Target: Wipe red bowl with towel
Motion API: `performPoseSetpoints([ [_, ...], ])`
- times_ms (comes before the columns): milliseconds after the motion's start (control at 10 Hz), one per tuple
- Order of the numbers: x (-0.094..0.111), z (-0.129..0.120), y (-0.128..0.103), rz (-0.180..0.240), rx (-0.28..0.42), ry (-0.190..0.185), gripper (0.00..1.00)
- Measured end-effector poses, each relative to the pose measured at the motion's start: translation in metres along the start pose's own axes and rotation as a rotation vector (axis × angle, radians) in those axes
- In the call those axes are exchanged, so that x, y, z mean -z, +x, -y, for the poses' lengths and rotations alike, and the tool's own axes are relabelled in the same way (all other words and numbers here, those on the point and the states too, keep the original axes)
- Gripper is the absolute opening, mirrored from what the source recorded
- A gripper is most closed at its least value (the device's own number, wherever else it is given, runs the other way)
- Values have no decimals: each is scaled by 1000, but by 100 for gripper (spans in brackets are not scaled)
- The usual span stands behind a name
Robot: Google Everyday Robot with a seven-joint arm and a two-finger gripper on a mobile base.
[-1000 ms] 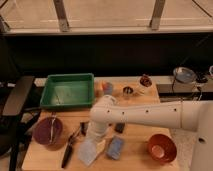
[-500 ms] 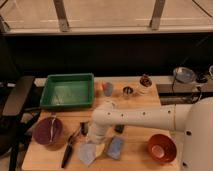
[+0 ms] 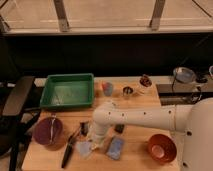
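The red bowl (image 3: 161, 148) sits at the front right of the wooden table, orange-red with a paler bottom. Over at the front left lies the towel (image 3: 84, 149), a small pale grey-blue cloth. My white arm reaches in from the right, and its gripper (image 3: 93, 139) points down onto the towel's upper right edge, touching or just above it. The arm's wrist hides part of the towel. The gripper is far from the red bowl.
A brighter blue sponge pad (image 3: 116, 147) lies just right of the towel. A dark maroon bowl (image 3: 48, 131) and a black brush (image 3: 69, 148) are to the left. A green tray (image 3: 67, 91), a cup (image 3: 107, 88) and a small metal cup (image 3: 127, 91) stand behind.
The gripper has come down onto the towel. The bowls, sponge and tray have stayed where they were.
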Motion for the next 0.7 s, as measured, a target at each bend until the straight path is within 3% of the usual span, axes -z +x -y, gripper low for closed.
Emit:
performPoseSetpoints([
  [100, 8, -2, 5, -17, -31, 16, 2],
  [200, 19, -2, 9, -25, -59, 37, 0],
  [600, 116, -15, 41, -116, -215, 135, 0],
  [700, 144, -27, 62, -151, -272, 148, 0],
])
